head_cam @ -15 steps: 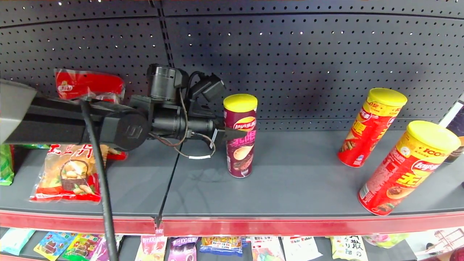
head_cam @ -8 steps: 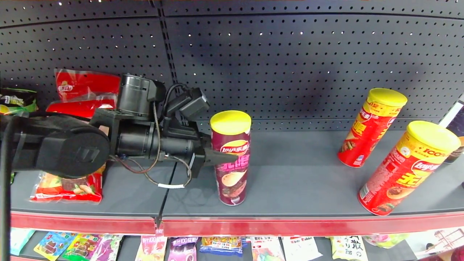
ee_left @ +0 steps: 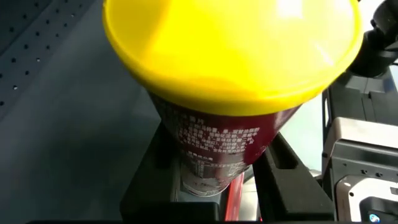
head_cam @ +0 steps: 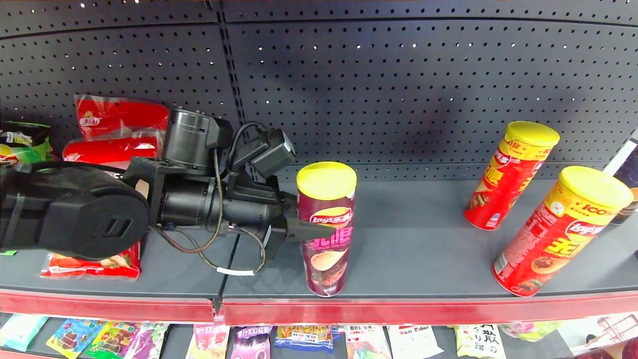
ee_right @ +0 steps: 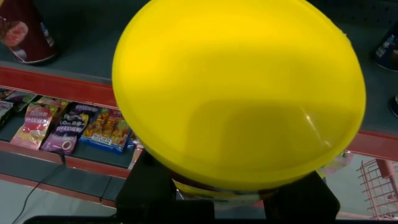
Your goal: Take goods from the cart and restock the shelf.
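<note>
Can (head_cam: 326,229), upright, lid up, is pinched by left jaws from 9 o'clock; second can (ee_right: 239,93) by right jaws.

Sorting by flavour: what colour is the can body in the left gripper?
Maroon can, yellow lid; head view best.

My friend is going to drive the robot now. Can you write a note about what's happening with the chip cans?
Left claw: shut on the purple can, upright at the front edge of the shelf; I cannot tell whether it touches down.
Right claw: shut on a yellow-lidded can, held out in front of the shelf.
Done: a red can and a second red can stand on the shelf, farther right.
Left: set down and release the purple can, then shelve the yellow-lidded can.
</note>
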